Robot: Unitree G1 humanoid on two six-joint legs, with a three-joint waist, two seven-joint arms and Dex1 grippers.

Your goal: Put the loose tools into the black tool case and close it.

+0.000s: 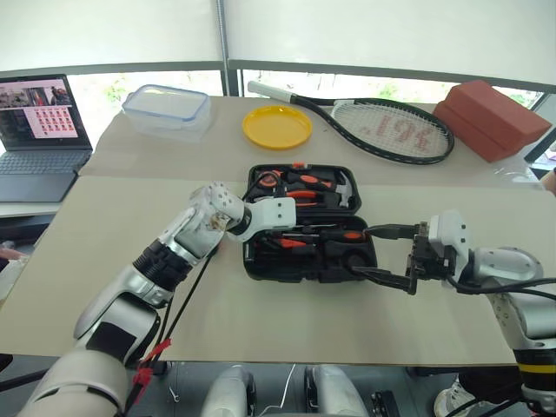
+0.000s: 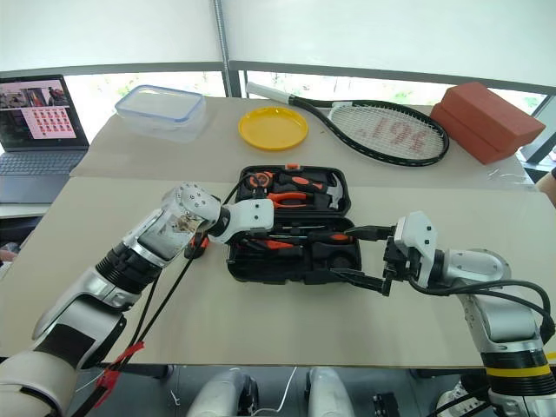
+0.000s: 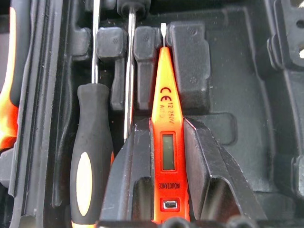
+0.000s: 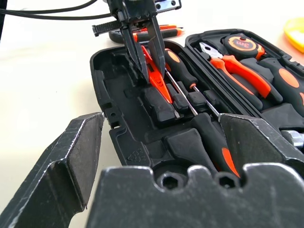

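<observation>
Head view: the black tool case [image 1: 310, 224] lies open, the left gripper [image 2: 261, 228] over its near half, the right gripper [image 1: 382, 254] spread just beside it. Left wrist view: the fingers [image 3: 130, 175] pinch the small all-orange screwdriver [image 3: 166, 109] over the case's recesses, beside an orange-and-black-handled screwdriver [image 3: 90, 156].

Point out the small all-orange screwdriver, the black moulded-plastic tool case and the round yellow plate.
small all-orange screwdriver [image 3: 167, 102]: left wrist view, upper orange body.
black moulded-plastic tool case [image 1: 261, 268]: left eye view, near left corner.
round yellow plate [image 1: 276, 127]: left eye view, plate centre.
</observation>
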